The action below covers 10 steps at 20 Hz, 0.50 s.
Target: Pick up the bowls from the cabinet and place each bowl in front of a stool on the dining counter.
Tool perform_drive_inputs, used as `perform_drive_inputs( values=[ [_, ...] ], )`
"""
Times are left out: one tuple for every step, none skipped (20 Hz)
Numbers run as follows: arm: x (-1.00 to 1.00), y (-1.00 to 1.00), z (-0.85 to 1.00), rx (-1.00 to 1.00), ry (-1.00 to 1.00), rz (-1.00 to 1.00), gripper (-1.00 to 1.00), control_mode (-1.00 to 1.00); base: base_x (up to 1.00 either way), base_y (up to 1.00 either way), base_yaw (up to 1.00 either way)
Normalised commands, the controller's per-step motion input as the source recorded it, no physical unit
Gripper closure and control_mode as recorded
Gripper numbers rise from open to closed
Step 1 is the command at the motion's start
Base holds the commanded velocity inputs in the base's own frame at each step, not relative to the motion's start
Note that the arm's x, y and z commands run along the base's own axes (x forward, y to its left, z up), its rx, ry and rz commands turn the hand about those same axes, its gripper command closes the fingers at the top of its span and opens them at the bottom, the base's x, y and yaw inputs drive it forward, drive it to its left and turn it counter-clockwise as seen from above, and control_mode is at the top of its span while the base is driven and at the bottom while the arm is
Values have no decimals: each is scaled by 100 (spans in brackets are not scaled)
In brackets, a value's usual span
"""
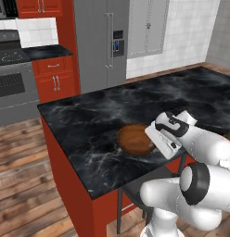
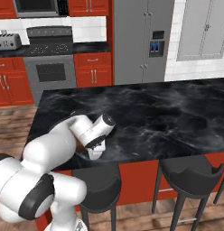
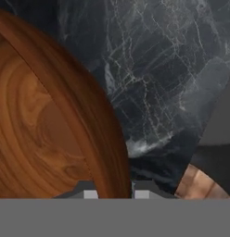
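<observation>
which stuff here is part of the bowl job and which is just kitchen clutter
Part of the job:
- bowl, its rim pinched between the fingers
- dining counter
- stools along its near edge

Just lying about:
- fridge
- oven
- toaster
- lower red cupboards

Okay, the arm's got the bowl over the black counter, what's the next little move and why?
Probably lower it the last bit and open the claw. The claw is shut on the rim of the bowl, which sits low over the near edge of the counter, with a stool just below that edge. Whether the bowl already touches the top can't be told.
</observation>
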Motion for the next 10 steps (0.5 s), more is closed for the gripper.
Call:
perform_drive_inputs(
  values=[
    [34,0,-27,0,1,0,100,-100,0,0,0],
    [31,0,-24,0,3,0,100,-100,0,0,0],
    [30,0,-21,0,1,0,100,-100,0,0,0],
    [36,0,-20,0,0,0,100,-100,0,0,0],
    [39,0,-27,0,3,0,100,-100,0,0,0],
    [39,0,-28,0,8,0,100,-100,0,0,0],
    [44,0,-31,0,5,0,100,-100,0,0,0],
    [42,0,-30,0,5,0,100,-100,0,0,0],
    [36,0,-26,0,4,0,100,-100,0,0,0],
    [36,0,-25,0,3,0,100,-100,0,0,0]
  ],
)
